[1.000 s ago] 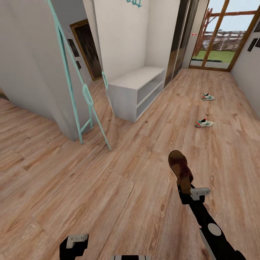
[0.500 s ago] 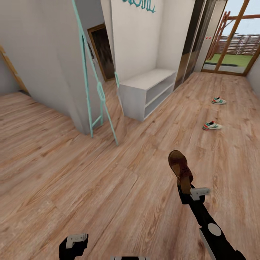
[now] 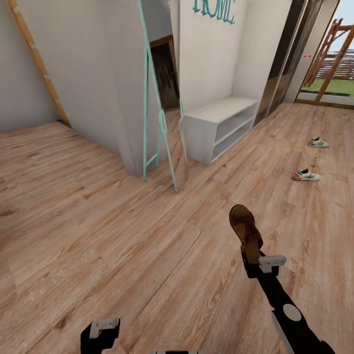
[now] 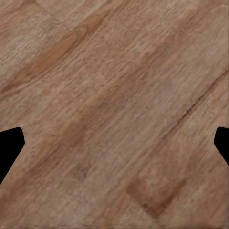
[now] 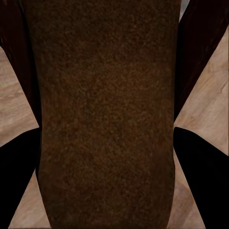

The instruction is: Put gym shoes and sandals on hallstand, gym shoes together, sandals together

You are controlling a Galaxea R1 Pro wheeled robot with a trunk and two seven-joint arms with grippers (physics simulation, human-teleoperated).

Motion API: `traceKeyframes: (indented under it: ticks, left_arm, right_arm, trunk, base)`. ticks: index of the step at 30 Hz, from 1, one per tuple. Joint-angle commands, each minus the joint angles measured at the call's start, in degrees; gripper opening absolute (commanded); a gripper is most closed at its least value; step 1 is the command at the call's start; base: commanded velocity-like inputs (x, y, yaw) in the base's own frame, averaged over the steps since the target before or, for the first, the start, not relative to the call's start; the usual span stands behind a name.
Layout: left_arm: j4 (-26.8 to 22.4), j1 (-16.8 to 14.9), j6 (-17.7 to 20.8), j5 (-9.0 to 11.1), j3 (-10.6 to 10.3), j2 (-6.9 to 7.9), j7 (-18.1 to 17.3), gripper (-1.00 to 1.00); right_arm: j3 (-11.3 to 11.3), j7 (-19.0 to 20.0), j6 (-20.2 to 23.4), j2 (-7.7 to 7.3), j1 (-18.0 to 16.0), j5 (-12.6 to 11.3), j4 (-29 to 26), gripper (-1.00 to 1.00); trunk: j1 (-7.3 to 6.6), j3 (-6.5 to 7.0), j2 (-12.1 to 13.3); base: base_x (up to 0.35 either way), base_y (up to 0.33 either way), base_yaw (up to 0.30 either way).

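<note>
One flat, dark brown sandal (image 3: 246, 231) with a leathery, grainy surface is clamped by its heel end in the jaws of the right gripper (image 3: 253, 260), its rounded toe pointing away over the wood-grain plank floor (image 3: 123, 236). In the right wrist view the sandal's (image 5: 105, 114) suede-like sole is seen pressed between the two dark fingers (image 5: 200, 176). The left gripper (image 3: 101, 332) is held low at the near left; its jaws are spread wide apart over bare planks, with only the black fingertips (image 4: 9, 145) seen at the edges of its wrist view. Two white sneakers (image 3: 306, 175) (image 3: 318, 143) with green stripes and orange heels lie on the floor at the far right, well apart from each other. A low, boxy, pale grey shoe rack (image 3: 219, 128) with open shelves stands against the far wall, beside a slim teal frame (image 3: 157, 118).
</note>
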Motion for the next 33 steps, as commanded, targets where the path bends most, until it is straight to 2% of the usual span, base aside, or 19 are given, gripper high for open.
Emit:
traceKeyframes:
  ticks: [1, 17, 20, 21, 24, 25, 26, 27, 30, 33]
  left_arm:
    - [0.05, -0.05, -0.2, 0.17, -0.07, 0.0, 0.11, 1.0]
    - [0.06, -0.06, -0.18, 0.17, -0.07, 0.0, 0.11, 1.0]
    - [0.08, -0.07, -0.2, 0.13, -0.07, 0.0, 0.11, 1.0]
    - [0.12, -0.05, -0.2, 0.04, -0.07, 0.0, 0.11, 1.0]
    - [0.13, -0.05, -0.23, 0.01, -0.07, 0.03, 0.11, 1.0]
    - [0.13, -0.06, -0.24, 0.01, -0.07, 0.05, 0.11, 1.0]
    - [0.14, -0.04, -0.25, 0.0, -0.07, 0.03, 0.11, 1.0]
    - [0.14, -0.04, -0.25, 0.0, -0.07, 0.03, 0.11, 1.0]
    - [0.17, -0.01, -0.23, 0.04, -0.07, 0.06, 0.11, 1.0]
    - [0.39, -0.01, -0.25, 0.06, -0.07, 0.03, 0.11, 1.0]
  right_arm:
    - [-0.09, 0.14, -0.15, 0.01, -0.01, 0.19, 0.0, -1.0]
    - [-0.09, 0.17, -0.13, -0.07, -0.01, 0.21, 0.01, -1.0]
    - [-0.09, 0.31, -0.15, -0.07, -0.01, 0.24, 2.9, -1.0]
    - [-0.11, 0.37, -1.45, -0.09, 0.02, 0.19, 8.96, -1.0]
    - [-0.31, 0.25, -4.87, -0.11, 0.06, 0.16, 13.68, -1.0]
    - [-0.64, 0.18, -7.41, -0.1, 0.06, 0.16, 16.17, -1.0]
    - [-2.31, 0.02, -15.61, -0.08, 0.08, 0.15, 24.36, -1.0]
    - [-2.98, 0.0, -18.1, -0.08, 0.08, 0.14, 27.08, -1.0]
    - [-4.75, -0.03, -24.41, 0.05, 0.08, 0.12, 33.7, -1.0]
    - [-5.3, -0.03, -27.59, 0.14, 0.11, 0.12, 37.21, -1.0]
  trunk:
    - [-0.02, 0.03, -0.01]
    - [-0.02, 1.02, -0.01]
    - [-0.02, 1.21, -0.01]
    - [-0.02, 1.27, -0.01]
    - [-0.02, 1.44, -0.01]
    - [-0.02, 1.49, -0.01]
    - [-0.02, 1.55, -0.01]
    - [-0.02, 1.6, -0.01]
    - [-0.02, 1.77, -0.01]
    - [-0.02, 1.93, -0.01]
  base:
    - [-0.071, 0.01, 0.211]
    - [-0.012, 0.002, 0.211]
    - [0.0, 0.0, 0.211]
    - [0.0, 0.0, 0.219]
    - [0.0, 0.0, 0.223]
    - [0.0, 0.0, 0.226]
    - [0.0, 0.0, 0.227]
    - [0.0, 0.0, 0.228]
    - [0.0, 0.0, 0.228]
    - [0.0, 0.0, 0.228]
